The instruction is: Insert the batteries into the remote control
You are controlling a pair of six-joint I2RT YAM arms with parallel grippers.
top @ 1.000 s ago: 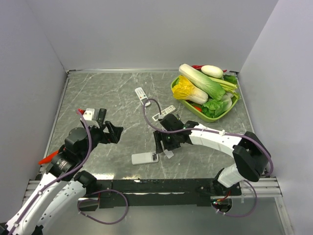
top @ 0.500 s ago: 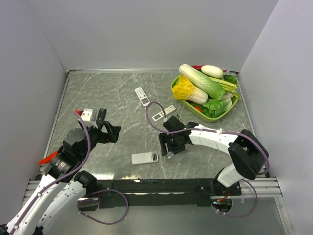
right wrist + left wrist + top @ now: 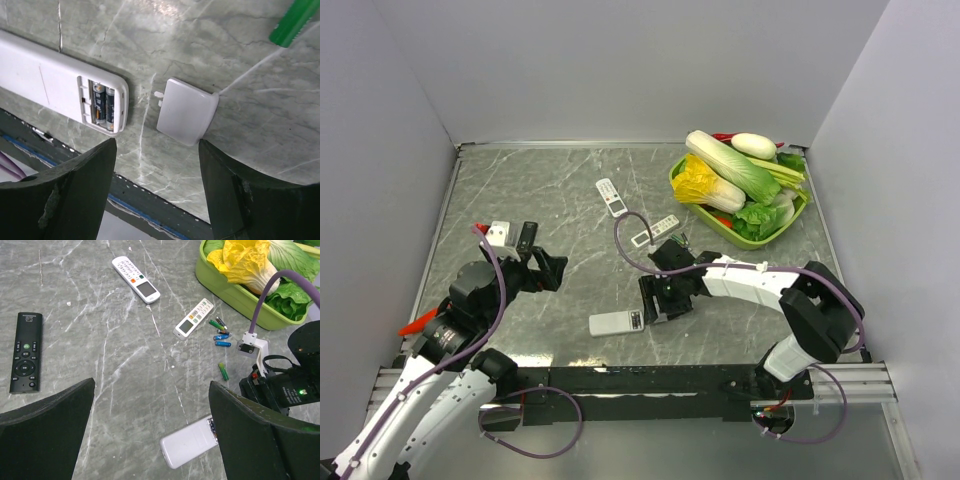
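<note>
Remote [image 3: 50, 85], smooth white plastic, bares two dark cylindrical batteries [image 3: 105, 107]. Left gripper [image 3: 152, 430] and right gripper [image 3: 157, 190] gape empty; right has edged down.

The open remote [image 3: 616, 323] lies near the table's [image 3: 520, 190] front edge, two batteries [image 3: 105, 106] in its bay, its cover [image 3: 186, 117] just right of it, apart. Behind lie the middle remote [image 3: 194, 317], loose batteries [image 3: 221, 344] to its right, and the rear remote [image 3: 136, 279] beyond. The basket [image 3: 235, 295] sits rear right, the left remote [image 3: 26, 351] far left.

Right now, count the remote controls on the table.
4: black remote, left; long white remote, back; small white remote, centre; open-backed white remote, near edge. Others could be hidden.
</note>
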